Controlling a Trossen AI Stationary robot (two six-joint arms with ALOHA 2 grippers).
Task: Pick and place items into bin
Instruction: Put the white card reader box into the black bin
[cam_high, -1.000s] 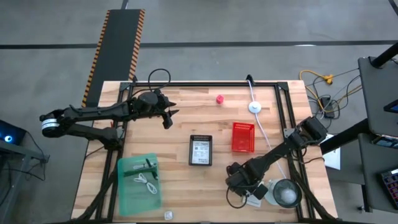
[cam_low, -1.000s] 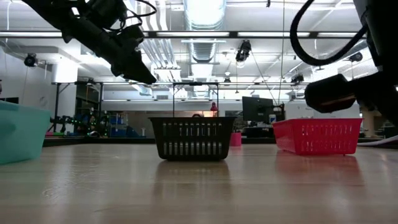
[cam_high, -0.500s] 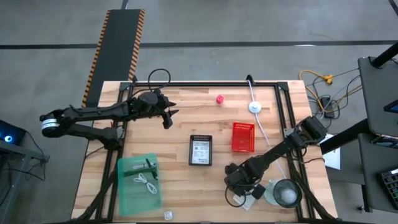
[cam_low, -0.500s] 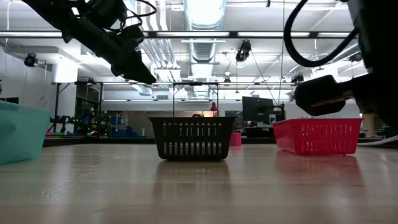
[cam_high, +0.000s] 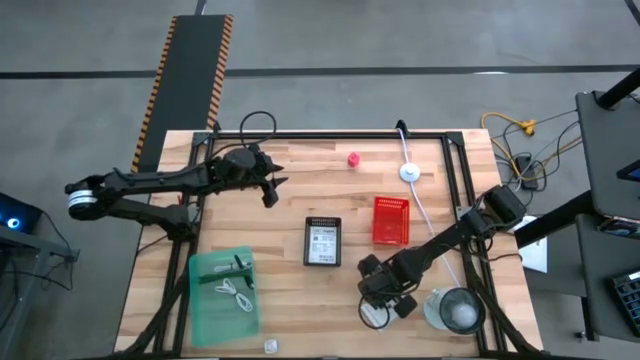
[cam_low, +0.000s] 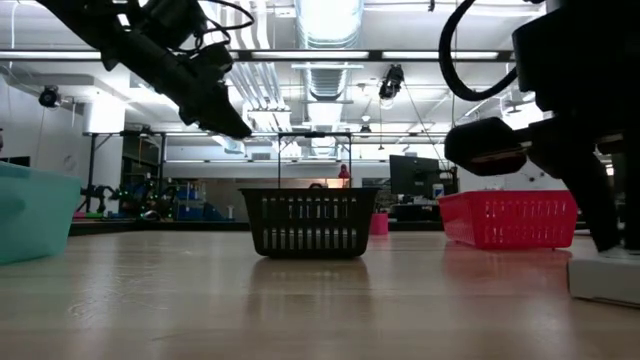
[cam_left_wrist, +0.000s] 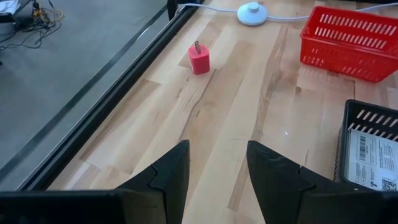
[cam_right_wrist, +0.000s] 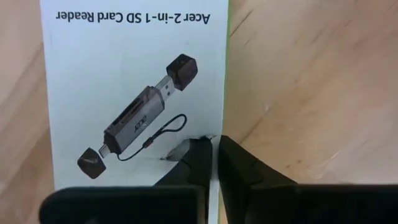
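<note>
Right wrist view: the right gripper (cam_right_wrist: 214, 155) is closed on the edge of the white card reader box (cam_right_wrist: 134, 93), which lies flat on the tabletop (cam_right_wrist: 298, 93). The left gripper (cam_left_wrist: 217, 171) hovers open near the red charger plug (cam_left_wrist: 199, 58).

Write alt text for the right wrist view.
The right gripper, fingers nearly together, pinches the edge of a white card box printed with an SD card reader, lying on the wooden table.
</note>
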